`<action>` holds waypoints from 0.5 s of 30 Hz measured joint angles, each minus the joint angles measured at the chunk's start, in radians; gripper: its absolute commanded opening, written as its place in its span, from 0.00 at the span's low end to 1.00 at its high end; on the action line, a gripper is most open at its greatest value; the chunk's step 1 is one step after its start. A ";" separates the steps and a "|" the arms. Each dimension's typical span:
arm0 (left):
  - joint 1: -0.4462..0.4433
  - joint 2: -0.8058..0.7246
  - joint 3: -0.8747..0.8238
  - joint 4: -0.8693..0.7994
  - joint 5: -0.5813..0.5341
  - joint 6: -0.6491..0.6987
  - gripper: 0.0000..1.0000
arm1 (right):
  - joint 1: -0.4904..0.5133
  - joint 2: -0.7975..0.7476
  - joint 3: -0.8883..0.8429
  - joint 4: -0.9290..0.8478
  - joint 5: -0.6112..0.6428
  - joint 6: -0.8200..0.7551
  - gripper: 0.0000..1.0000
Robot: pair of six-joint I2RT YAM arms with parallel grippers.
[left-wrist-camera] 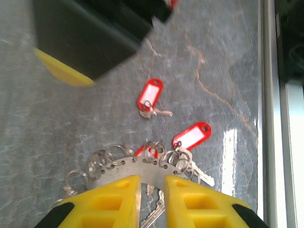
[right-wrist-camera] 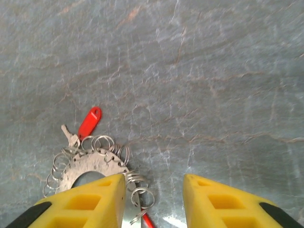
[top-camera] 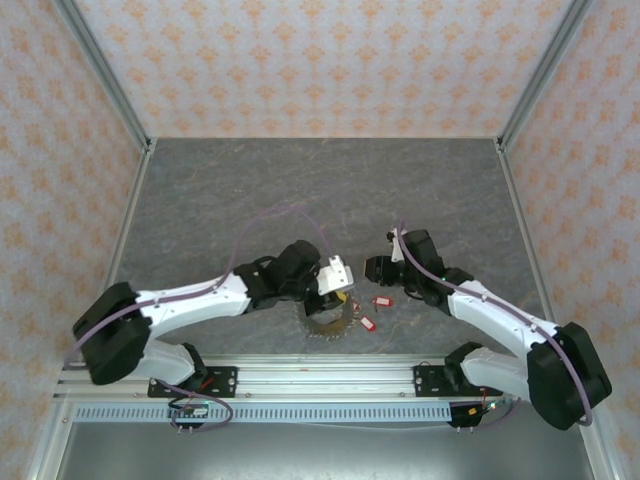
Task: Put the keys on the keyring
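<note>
My left gripper [left-wrist-camera: 152, 184] has a small gap. My right gripper [right-wrist-camera: 154, 184] is partly open and empty. The keyring [left-wrist-camera: 142, 169] lies at the bottom middle, thin, hard and slippery, so I'd pinch its rim. The keys [left-wrist-camera: 150, 100] to the right of it are tiny and light, so I'd grab their red tags.

The keyring [left-wrist-camera: 142, 170] is reading as dull grey metal, while its split rings [left-wrist-camera: 116, 153] are shining brighter. The keys [left-wrist-camera: 164, 113] are glinting silvery metal. The tags [left-wrist-camera: 150, 95] are showing glossy red plastic with white inserts. The tabletop [right-wrist-camera: 199, 71] is looking smooth, grey and marble-veined, and is catching a faint sheen. The left fingers [left-wrist-camera: 114, 199] and right fingers [right-wrist-camera: 218, 199] are appearing as matt yellow plastic.
</note>
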 measured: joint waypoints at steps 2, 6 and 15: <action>0.005 -0.085 -0.074 0.089 -0.039 -0.083 0.24 | 0.003 0.040 0.000 -0.001 -0.025 0.000 0.37; 0.013 -0.215 -0.188 0.204 -0.193 -0.283 0.38 | 0.021 0.127 0.004 -0.012 -0.067 -0.012 0.37; 0.022 -0.359 -0.216 0.031 -0.645 -0.825 1.00 | 0.072 0.248 0.082 -0.039 -0.110 -0.101 0.38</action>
